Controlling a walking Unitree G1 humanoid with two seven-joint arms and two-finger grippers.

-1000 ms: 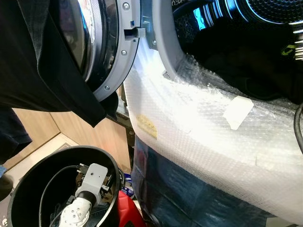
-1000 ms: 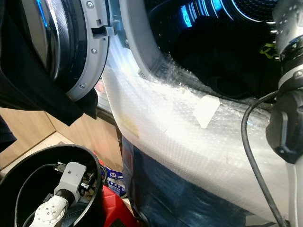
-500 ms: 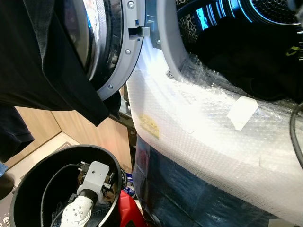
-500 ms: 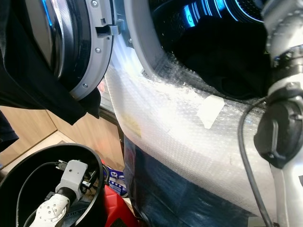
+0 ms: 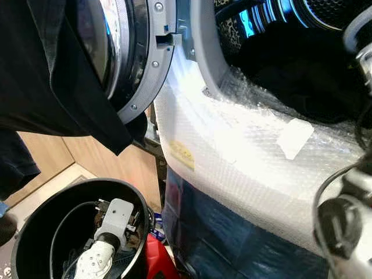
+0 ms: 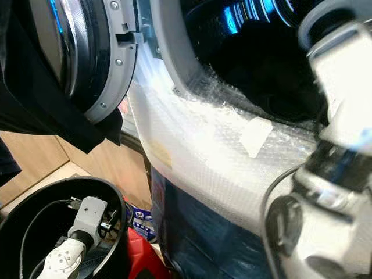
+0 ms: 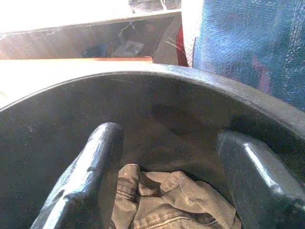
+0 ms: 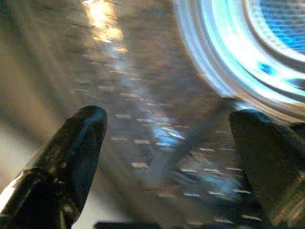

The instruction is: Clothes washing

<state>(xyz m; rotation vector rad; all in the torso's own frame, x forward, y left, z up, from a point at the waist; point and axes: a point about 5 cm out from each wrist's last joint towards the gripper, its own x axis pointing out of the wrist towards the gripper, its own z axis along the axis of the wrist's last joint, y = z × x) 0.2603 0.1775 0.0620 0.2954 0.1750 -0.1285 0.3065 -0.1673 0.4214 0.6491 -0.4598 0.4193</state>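
Note:
The washing machine's round door (image 5: pixel 145 58) stands open at the upper left, with a black garment (image 5: pixel 58 75) draped over it. Dark clothes (image 5: pixel 290 75) lie in the blue-lit drum (image 8: pixel 248 57). My left arm (image 5: pixel 110 224) reaches down into a black basket (image 5: pixel 87 183) on the floor. Its left gripper (image 7: pixel 169 138) is open just above a crumpled brown denim garment (image 7: pixel 167 200) at the basket's bottom. My right arm (image 6: pixel 325 174) looms blurred at the right, before the drum's mouth. The right gripper (image 8: pixel 167 119) is open with nothing between its fingers, facing the perforated drum wall.
Bubble wrap (image 5: pixel 244 157) covers the machine's front below the opening, with blue sheeting (image 5: pixel 215 232) under it. A red object (image 5: pixel 157 258) sits between basket and machine. A wooden panel (image 5: pixel 116 168) stands behind the basket. A black cable (image 6: pixel 273 192) loops by my right arm.
My right arm has swung down and closer across the right side, now large and blurred. The left arm stays in the basket.

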